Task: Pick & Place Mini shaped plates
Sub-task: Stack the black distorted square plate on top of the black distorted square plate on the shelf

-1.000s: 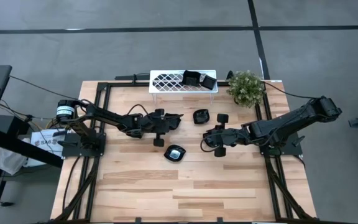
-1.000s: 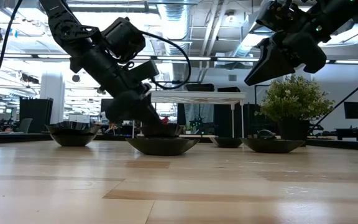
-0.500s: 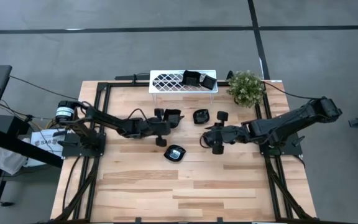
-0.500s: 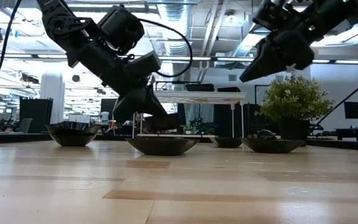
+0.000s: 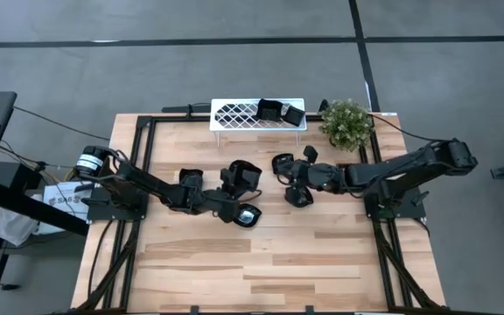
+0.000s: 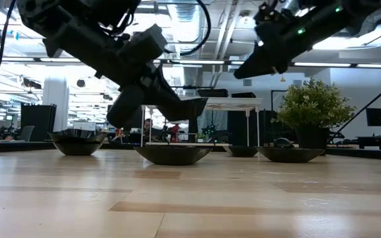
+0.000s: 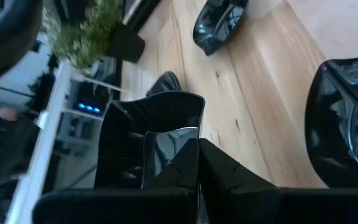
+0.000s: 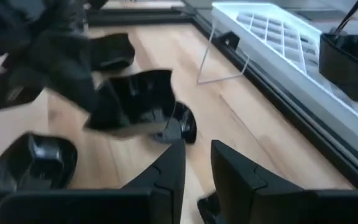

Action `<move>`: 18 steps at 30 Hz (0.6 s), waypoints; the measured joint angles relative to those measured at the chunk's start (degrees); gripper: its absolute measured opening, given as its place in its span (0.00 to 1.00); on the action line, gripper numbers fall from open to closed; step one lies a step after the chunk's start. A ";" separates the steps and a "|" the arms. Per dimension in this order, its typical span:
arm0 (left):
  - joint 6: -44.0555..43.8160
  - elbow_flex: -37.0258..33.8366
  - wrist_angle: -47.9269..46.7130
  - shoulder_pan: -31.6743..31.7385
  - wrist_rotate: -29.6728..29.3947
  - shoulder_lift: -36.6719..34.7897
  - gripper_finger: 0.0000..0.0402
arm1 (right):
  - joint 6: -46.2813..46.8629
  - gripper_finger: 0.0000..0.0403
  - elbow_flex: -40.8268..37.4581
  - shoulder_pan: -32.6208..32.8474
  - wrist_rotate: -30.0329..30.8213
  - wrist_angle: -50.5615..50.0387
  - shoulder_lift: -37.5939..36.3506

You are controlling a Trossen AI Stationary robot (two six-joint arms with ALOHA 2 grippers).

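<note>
Left gripper is over the middle of the light wooden slatted table, fingers pinched together on the rim of a squarish glossy black mini plate. Low view shows that plate tilted and clear of the tabletop. Left wrist view confirms it: both dark fingers meet on the plate's edge.

Right gripper hangs above the table right of centre, just beside the left one. Its fingers stand slightly apart with nothing between them. In the low view it sits high, well above the plates.

Other plates:
- A rounded glossy black mini plate with a pale reflection lies flat on the table just in front of the left gripper.
- A lobed black mini plate is on the table near the right gripper, toward the rack.
- A small black plate is on the table beside the left arm's wrist.
- Two squarish black mini plates stand on the white lattice wire rack at the far edge of the table.

A small green potted plant stands at the far right corner, next to the rack.
</note>
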 joint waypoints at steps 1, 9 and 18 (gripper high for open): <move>0.51 0.00 0.26 -0.40 -0.64 0.00 0.01 | -0.80 0.18 0.00 -0.39 0.01 2.31 1.24; 1.20 0.00 0.86 -1.63 -1.91 0.00 0.02 | -8.30 0.18 6.88 -5.10 -7.89 7.33 9.48; 1.19 0.00 0.86 -1.97 -1.47 0.00 0.02 | -14.32 0.18 20.71 -8.38 -10.57 -6.43 19.32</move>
